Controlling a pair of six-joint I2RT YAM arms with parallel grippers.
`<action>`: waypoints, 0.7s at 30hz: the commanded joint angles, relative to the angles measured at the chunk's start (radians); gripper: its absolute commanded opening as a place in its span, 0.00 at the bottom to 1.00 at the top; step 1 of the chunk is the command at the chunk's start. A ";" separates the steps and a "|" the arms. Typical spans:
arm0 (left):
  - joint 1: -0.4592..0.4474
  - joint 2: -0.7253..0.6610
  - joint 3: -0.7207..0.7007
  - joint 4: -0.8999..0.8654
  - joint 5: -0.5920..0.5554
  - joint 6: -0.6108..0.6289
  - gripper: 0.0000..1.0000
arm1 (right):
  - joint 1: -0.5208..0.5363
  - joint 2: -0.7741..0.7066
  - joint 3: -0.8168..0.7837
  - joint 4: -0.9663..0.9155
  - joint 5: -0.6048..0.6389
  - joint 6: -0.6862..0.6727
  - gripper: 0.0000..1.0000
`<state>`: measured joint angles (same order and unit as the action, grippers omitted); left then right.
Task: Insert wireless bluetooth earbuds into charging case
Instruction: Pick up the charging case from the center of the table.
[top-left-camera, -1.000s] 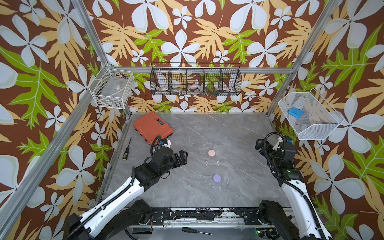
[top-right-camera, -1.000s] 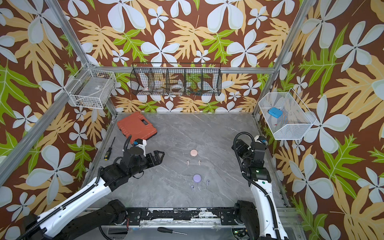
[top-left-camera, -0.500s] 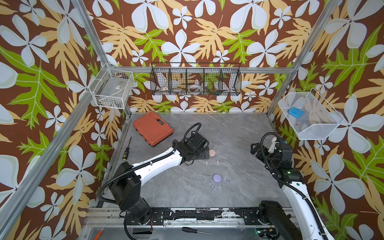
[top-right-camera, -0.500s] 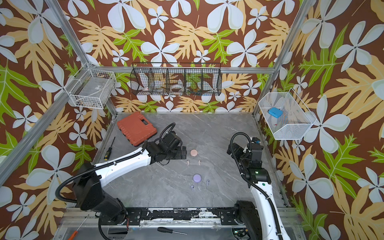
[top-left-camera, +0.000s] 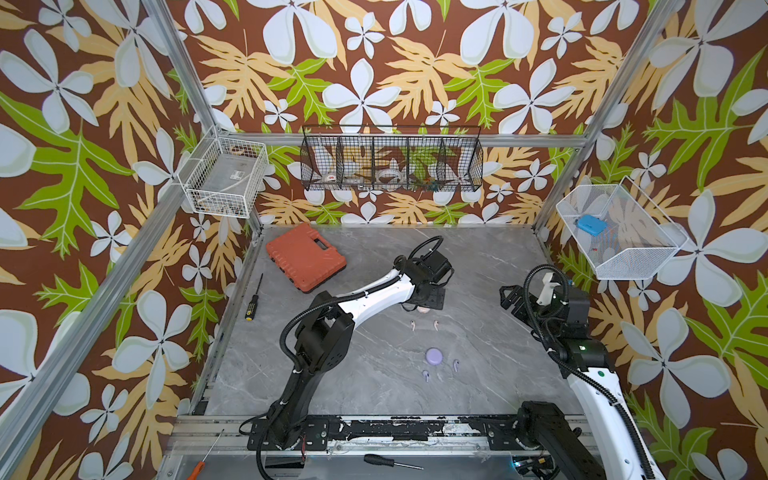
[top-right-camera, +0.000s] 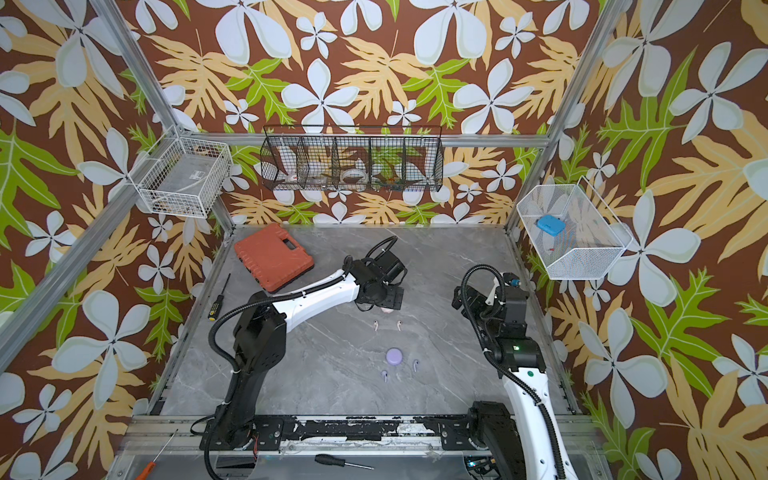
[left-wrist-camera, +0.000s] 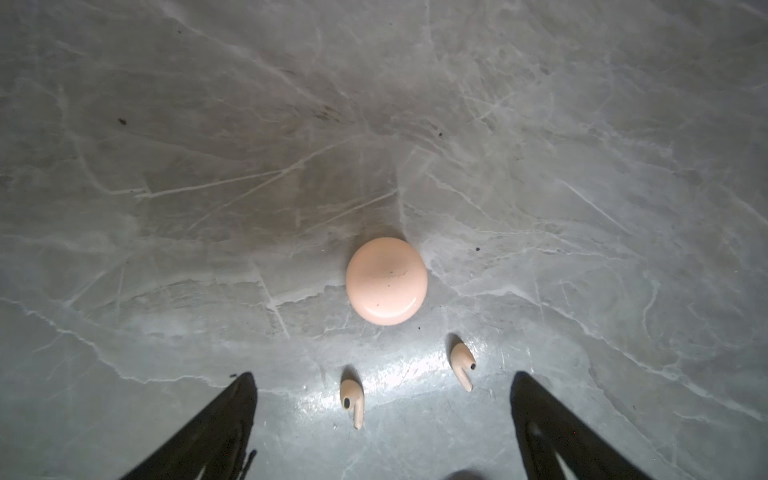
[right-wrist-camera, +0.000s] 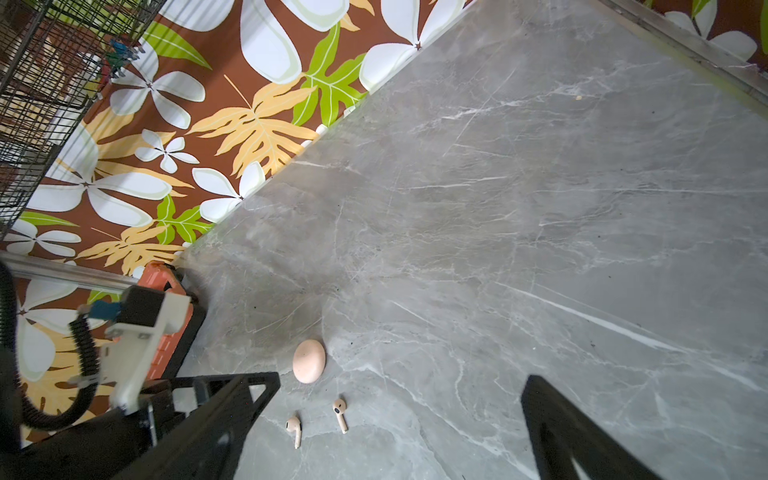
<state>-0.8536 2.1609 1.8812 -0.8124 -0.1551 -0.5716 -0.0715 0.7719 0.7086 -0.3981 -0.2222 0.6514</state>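
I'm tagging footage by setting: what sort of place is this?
Probably a robot lab test cell: aluminium frame, floral-printed wall panels, left arm and right arm on a shared base rail.

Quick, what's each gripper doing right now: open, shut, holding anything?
Left gripper: open, holding nothing.
Right gripper: open, holding nothing.
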 joint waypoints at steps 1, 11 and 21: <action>-0.002 0.067 0.080 -0.111 0.000 0.023 0.92 | 0.000 -0.009 0.014 -0.010 -0.028 0.005 1.00; -0.002 0.195 0.212 -0.170 -0.039 0.012 0.89 | 0.000 -0.041 0.040 -0.020 -0.061 0.008 1.00; 0.000 0.271 0.268 -0.174 -0.034 -0.002 0.84 | 0.001 -0.065 0.051 -0.026 -0.088 0.013 1.00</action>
<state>-0.8547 2.4207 2.1353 -0.9668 -0.1787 -0.5579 -0.0715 0.7124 0.7517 -0.4213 -0.2958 0.6552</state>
